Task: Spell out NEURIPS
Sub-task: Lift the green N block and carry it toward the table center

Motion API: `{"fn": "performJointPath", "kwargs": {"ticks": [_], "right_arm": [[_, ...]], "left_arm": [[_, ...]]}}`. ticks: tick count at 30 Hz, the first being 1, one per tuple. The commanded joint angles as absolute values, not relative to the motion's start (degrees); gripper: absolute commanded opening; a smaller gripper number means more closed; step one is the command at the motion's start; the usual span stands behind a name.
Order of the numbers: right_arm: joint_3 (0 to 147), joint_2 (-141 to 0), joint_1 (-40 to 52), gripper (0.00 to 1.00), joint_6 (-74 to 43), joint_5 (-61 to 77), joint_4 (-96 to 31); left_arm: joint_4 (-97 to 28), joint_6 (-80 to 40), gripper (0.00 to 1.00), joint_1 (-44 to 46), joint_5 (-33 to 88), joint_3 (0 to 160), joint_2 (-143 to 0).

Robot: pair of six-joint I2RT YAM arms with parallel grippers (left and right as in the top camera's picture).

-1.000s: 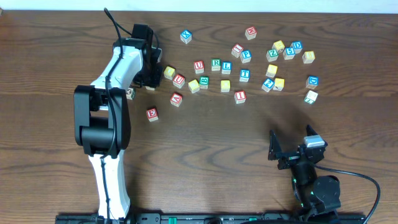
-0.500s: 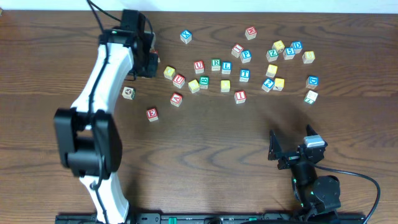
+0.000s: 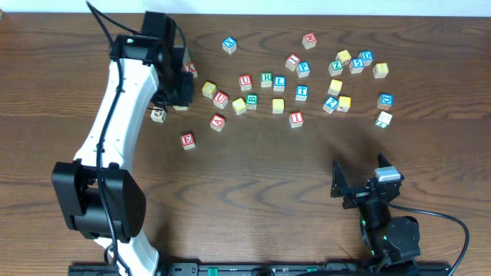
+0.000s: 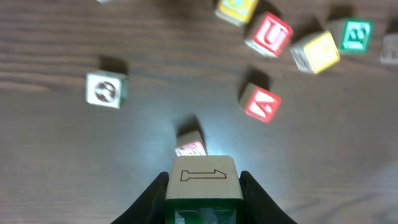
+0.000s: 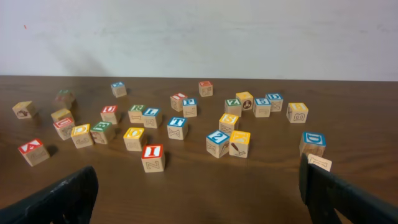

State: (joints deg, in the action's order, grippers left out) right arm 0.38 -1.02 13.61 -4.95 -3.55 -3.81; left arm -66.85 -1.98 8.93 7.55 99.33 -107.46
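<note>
at ten o'clock the left hand (image 4: pixel 203 190) is clamped on a square, green-faced wooden cube (image 4: pixel 202 174) (matte grain); the right hand (image 5: pixel 196 186), five o'clock, gapes apart.

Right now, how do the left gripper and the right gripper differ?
The left gripper is shut on a wooden cube; the right gripper is open and holds nothing. The left gripper is over the left end of the scattered cubes, the right gripper near the front edge of the table, apart from them. Both have black fingers.
</note>
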Motion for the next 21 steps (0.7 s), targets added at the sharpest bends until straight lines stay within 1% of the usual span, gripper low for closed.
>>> {"fn": "performJointPath", "kwargs": {"ticks": [1,4,8,13,18,21], "right_arm": [[0.32,-0.78,13.17,0.99,-4.62,-3.46,-4.08],[0.32,-0.78,13.17,0.99,-4.62,-3.46,-4.08],[0.32,-0.78,13.17,0.99,-4.62,-3.46,-4.08],[0.32,-0.78,13.17,0.99,-4.64,-3.46,-4.05],[0.32,-0.78,13.17,0.99,-4.62,-3.46,-4.08],[0.32,-0.78,13.17,0.99,-4.62,-3.46,-4.08]], "left_arm": [[-68.69,-3.16,0.07,11.88,7.68,99.37,-105.67],[-68.77,-3.99,0.08,14.44,7.07,98.21,-104.18],[-68.40,-7.66,0.07,18.50,1.43,95.66,-100.40],[-65.89,-11.33,0.07,23.99,-3.99,88.27,-91.72],[-60.25,-17.10,0.07,26.63,-4.10,77.47,-83.26],[-56.47,-19.88,0.08,27.31,-3.66,71.75,-80.75]]}}
